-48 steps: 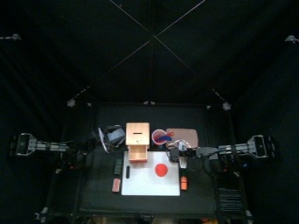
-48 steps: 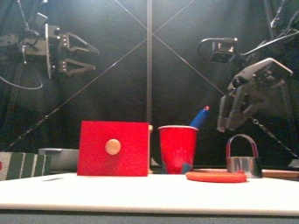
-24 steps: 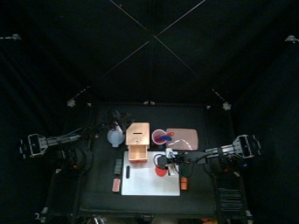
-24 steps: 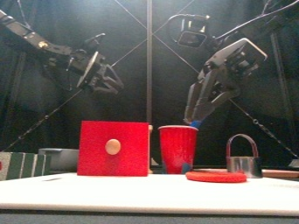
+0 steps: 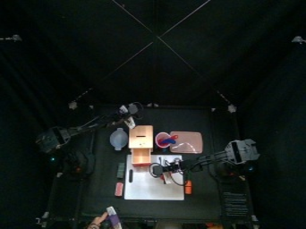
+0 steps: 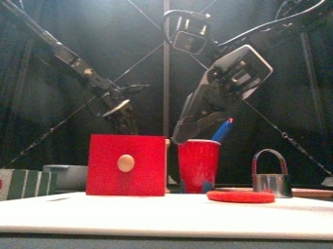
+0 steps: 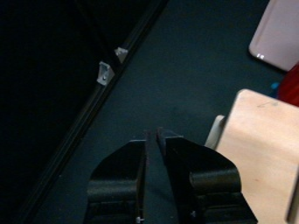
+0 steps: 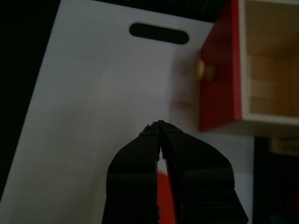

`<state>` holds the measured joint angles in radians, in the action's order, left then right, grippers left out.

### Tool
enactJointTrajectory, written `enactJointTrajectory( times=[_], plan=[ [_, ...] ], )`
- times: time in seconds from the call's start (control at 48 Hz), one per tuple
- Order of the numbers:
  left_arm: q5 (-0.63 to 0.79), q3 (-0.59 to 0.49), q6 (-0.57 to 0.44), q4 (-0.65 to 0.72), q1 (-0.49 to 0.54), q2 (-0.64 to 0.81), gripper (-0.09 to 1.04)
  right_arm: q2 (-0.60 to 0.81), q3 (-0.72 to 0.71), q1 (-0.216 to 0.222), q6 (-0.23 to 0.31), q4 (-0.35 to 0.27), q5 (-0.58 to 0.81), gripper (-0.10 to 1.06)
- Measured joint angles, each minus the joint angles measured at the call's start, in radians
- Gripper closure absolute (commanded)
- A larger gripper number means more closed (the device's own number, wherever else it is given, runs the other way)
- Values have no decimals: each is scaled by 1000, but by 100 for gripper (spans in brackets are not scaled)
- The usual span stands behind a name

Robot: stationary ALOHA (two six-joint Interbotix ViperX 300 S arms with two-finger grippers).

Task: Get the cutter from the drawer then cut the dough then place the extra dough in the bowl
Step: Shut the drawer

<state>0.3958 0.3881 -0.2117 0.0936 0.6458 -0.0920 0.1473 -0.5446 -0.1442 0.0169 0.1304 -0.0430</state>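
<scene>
1. The black table (image 5: 96, 201) fills the top view's lower middle.
2. A white cutting board (image 5: 143, 190) lies at lower centre.
3. Above the board stands a wooden box (image 5: 141, 143), with a blue-grey bowl (image 5: 118, 139) to its left and a pink tray (image 5: 189, 141) to its right.

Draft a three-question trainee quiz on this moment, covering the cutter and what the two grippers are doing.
1. True or false: the right gripper holds the round metal cutter.
2. Which gripper hangs over the white cutting board? A) left B) right C) both
3. Short answer: how do the jaws of the left gripper and the right gripper stand?

Key
1. False: the cutter stands free beside the red dough disc.
2. B.
3. Shut, with nothing held in either.
</scene>
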Motion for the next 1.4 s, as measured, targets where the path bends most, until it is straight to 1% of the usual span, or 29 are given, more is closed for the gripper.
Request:
enactJointTrajectory(
  times=[0.125,0.25,0.458,0.583,0.729,0.75,0.792,1.083,1.396],
  plan=[
    [83,-61,-40,21,0,-63,34,77,58,2,-9,2,6,73],
    [104,-81,-74,9,-14,-92,34,129,112,3,-9,15,5,73],
    [120,-83,-129,-44,-48,-101,34,173,172,20,-5,78,-25,73],
    [104,-84,-130,-57,-55,-104,34,183,196,54,0,120,-58,73],
    [78,-83,-130,-58,-55,-104,34,201,219,87,0,149,-78,73],
    [78,-84,-130,-58,-55,-104,34,202,222,89,-8,155,-81,73],
    [77,-84,-130,-58,-54,-104,34,209,225,92,-2,160,-84,73],
    [75,-83,-130,-63,-55,-106,34,229,258,106,-3,193,-95,73],
    [69,-74,-130,-66,-57,-104,35,229,268,150,-5,253,-117,73]
  ],
)
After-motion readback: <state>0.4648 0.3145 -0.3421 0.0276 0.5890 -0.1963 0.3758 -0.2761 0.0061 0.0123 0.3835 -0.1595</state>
